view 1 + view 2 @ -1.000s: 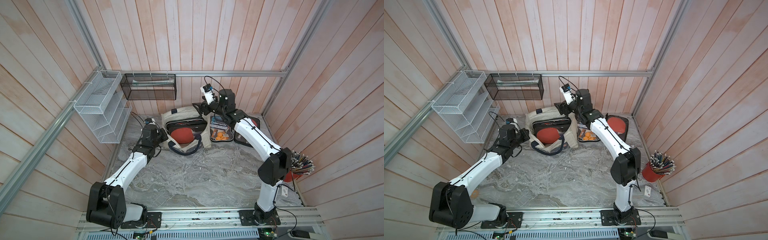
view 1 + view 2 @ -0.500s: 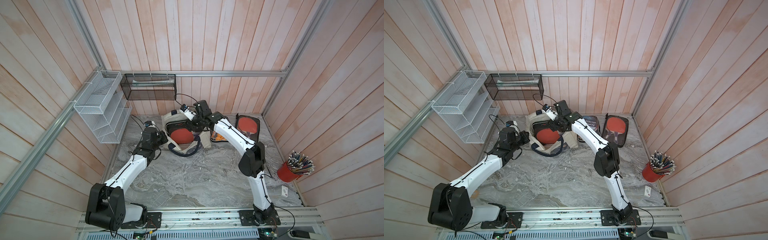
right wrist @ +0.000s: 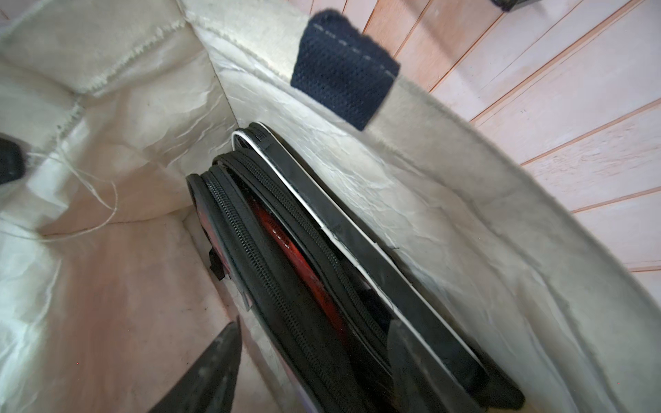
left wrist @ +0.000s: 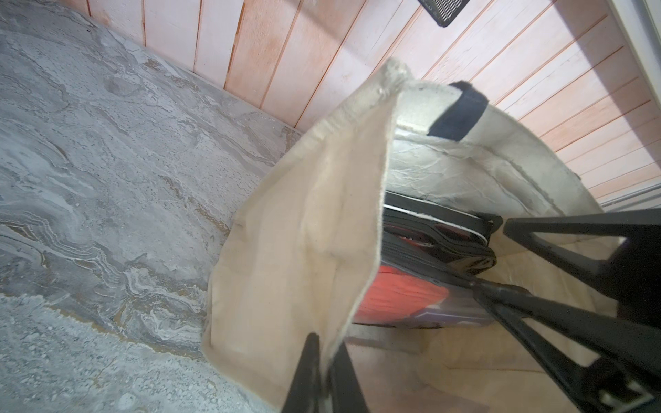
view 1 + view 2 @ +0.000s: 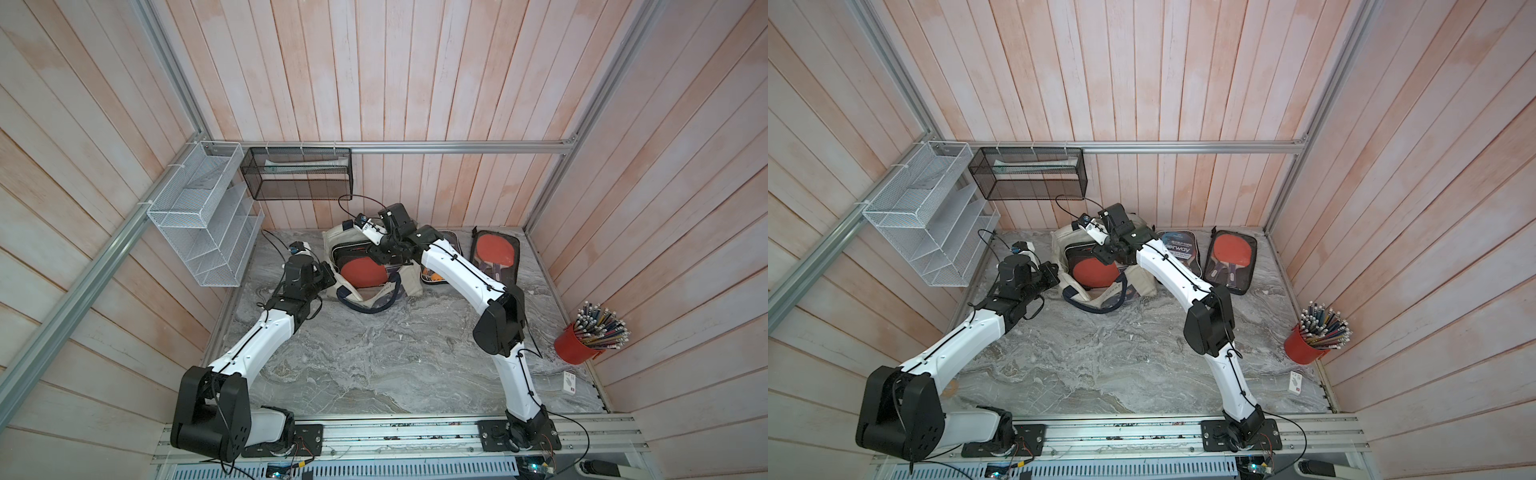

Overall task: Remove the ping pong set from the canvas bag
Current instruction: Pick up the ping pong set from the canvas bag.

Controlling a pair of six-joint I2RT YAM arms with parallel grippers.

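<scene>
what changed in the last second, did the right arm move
The right claw swung from above the blue case beside the canvas bag into its mouth, jaws open astride the zipped paddle case inside. The left claw stayed shut on the bag's rim; the blue case and the red-paddle case did not move.

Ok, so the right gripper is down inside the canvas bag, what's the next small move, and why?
Probably close the right gripper on the black zippered paddle case. Its jaws stand open on either side of the case's upper edge, and the left gripper pinches the rim of the canvas bag, holding its mouth open for a lift.
</scene>
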